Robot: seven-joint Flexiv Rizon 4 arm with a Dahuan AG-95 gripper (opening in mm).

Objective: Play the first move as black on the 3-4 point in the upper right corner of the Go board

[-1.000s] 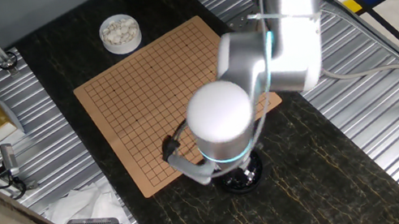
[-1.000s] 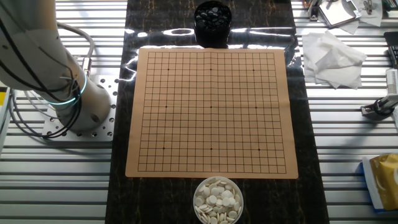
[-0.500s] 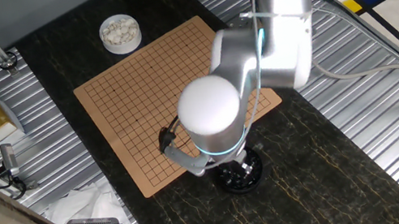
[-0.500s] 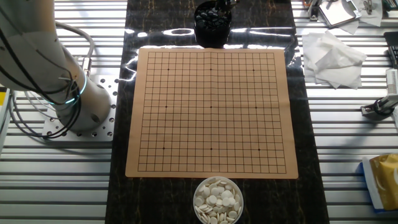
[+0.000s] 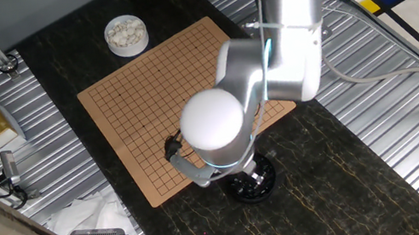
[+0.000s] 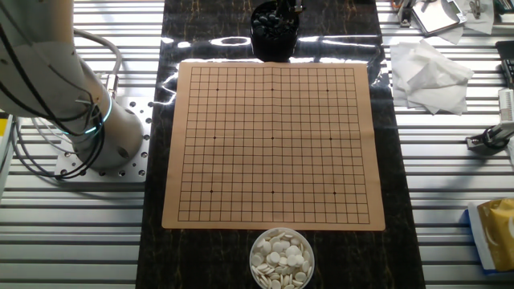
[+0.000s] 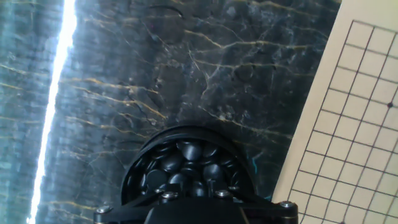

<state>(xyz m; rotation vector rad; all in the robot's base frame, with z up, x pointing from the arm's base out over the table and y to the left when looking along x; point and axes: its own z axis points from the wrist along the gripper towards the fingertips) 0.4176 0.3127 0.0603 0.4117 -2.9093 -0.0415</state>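
The Go board (image 6: 273,144) lies bare, with no stone on any crossing; the 3-4 point is an unmarked crossing near a corner star dot (image 6: 328,90). The black bowl (image 6: 273,30) full of glossy black stones stands just off the board's far edge. It shows in the hand view (image 7: 186,163) directly under my gripper (image 7: 193,198), whose dark fingers reach down among the stones. In the other fixed view only the gripper's tip (image 6: 287,6) shows above the bowl. In one fixed view the arm (image 5: 213,130) hides the gripper, and the bowl (image 5: 254,186) peeks out below. No single held stone can be made out.
A white bowl of white stones (image 6: 281,257) stands off the board's opposite edge and also shows in one fixed view (image 5: 126,34). Crumpled white tissue (image 6: 430,76) lies to the right. The arm's base (image 6: 100,136) stands left of the board. The board's corner (image 7: 360,124) is at the right in the hand view.
The arm has swung a little to the left over the black bowl. The gripper's tip has come into the other fixed view at the bowl's top.
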